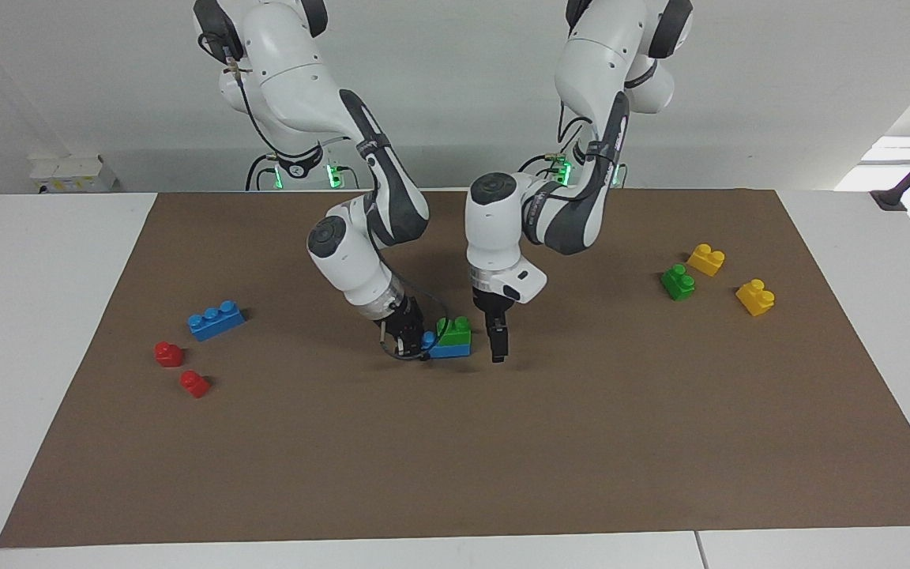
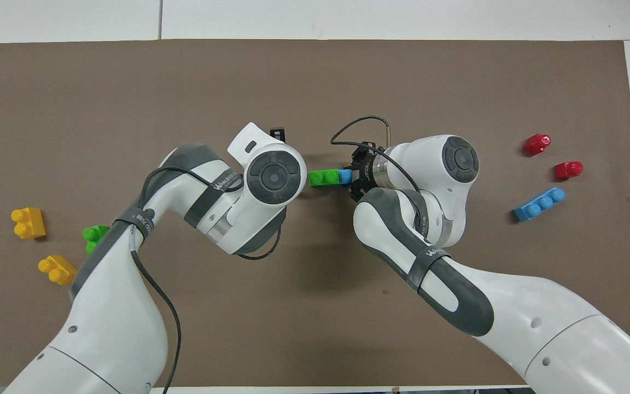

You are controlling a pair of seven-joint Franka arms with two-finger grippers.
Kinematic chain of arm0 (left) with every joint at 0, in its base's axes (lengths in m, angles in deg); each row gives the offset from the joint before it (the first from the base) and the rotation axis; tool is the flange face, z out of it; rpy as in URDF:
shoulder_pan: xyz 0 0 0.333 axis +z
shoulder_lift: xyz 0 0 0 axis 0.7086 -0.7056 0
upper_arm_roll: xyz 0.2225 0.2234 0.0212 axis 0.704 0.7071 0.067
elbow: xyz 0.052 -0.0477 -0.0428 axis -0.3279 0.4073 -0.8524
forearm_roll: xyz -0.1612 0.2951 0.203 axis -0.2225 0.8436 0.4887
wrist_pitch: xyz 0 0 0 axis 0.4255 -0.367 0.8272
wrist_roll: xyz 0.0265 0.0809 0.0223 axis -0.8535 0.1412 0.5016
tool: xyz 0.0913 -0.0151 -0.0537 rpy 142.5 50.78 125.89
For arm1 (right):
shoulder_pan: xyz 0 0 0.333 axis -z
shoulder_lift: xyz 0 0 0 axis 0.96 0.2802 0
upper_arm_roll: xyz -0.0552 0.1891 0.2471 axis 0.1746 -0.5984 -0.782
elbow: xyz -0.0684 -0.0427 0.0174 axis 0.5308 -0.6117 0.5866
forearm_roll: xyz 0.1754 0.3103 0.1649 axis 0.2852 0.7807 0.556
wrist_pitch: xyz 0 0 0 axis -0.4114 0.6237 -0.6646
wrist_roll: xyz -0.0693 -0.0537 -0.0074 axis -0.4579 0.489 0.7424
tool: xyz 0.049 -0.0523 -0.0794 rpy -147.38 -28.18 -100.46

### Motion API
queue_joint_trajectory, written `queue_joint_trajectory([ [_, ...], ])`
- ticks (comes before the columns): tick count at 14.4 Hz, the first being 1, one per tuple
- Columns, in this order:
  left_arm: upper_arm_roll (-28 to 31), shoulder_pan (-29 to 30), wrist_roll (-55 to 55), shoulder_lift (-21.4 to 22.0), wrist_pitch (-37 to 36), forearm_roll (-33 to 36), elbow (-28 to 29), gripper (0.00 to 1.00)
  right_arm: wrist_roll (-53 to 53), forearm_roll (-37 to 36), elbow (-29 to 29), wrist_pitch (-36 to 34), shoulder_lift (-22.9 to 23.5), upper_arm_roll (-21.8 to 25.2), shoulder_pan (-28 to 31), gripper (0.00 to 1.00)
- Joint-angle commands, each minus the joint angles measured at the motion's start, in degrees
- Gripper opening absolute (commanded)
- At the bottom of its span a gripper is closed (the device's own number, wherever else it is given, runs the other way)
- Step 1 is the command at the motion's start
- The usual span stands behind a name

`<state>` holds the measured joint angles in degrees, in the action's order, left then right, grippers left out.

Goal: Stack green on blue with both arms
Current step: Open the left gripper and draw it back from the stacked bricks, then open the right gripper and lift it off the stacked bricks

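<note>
A green brick (image 1: 453, 327) sits on top of a blue brick (image 1: 449, 349) at the middle of the brown mat (image 1: 502, 458). My right gripper (image 1: 414, 344) is shut on the blue brick's end and holds the pair just above the mat. In the overhead view the green brick (image 2: 323, 178) covers most of the blue brick (image 2: 345, 176), with the right gripper (image 2: 355, 178) at the blue end. My left gripper (image 1: 498, 344) points down beside the green brick, apart from it; its own wrist hides it in the overhead view.
A second blue brick (image 1: 216, 319) and two red bricks (image 1: 168, 353) (image 1: 194, 383) lie toward the right arm's end. A second green brick (image 1: 678, 281) and two yellow bricks (image 1: 706, 259) (image 1: 755, 297) lie toward the left arm's end.
</note>
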<state>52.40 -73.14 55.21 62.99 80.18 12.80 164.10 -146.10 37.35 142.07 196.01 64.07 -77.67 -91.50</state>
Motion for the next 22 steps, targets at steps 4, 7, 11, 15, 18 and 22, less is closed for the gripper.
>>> queue_joint_trajectory([
  [4,-0.5,5.7,-7.4,4.5,0.3,1.0,3.2,1.0,-1.4,-0.9,1.4,1.3,-0.9,-0.1,0.4,0.88],
  [7,-0.5,8.2,-11.4,4.6,0.3,0.9,3.2,1.0,-1.3,-0.9,0.5,0.6,-0.8,-0.1,0.4,0.97],
  [11,-0.5,11.3,-16.6,4.7,0.3,0.9,3.2,1.0,-1.2,-0.6,0.2,-0.2,-0.8,-0.1,1.0,0.97],
  [15,-0.5,14.3,-24.3,5.5,-0.2,0.9,3.2,1.0,-0.2,-0.6,-0.4,-3.1,-1.2,-0.1,3.9,0.97],
  [18,-0.5,17.1,-32.5,6.4,-1.3,0.9,3.1,1.0,2.9,-0.7,-0.5,-5.9,-1.8,-0.1,7.1,0.97],
  [22,-0.5,20.4,-43.1,8.3,-3.9,0.9,2.9,1.0,14.1,-1.2,-2.1,-12.4,-2.3,0.0,13.2,0.97],
])
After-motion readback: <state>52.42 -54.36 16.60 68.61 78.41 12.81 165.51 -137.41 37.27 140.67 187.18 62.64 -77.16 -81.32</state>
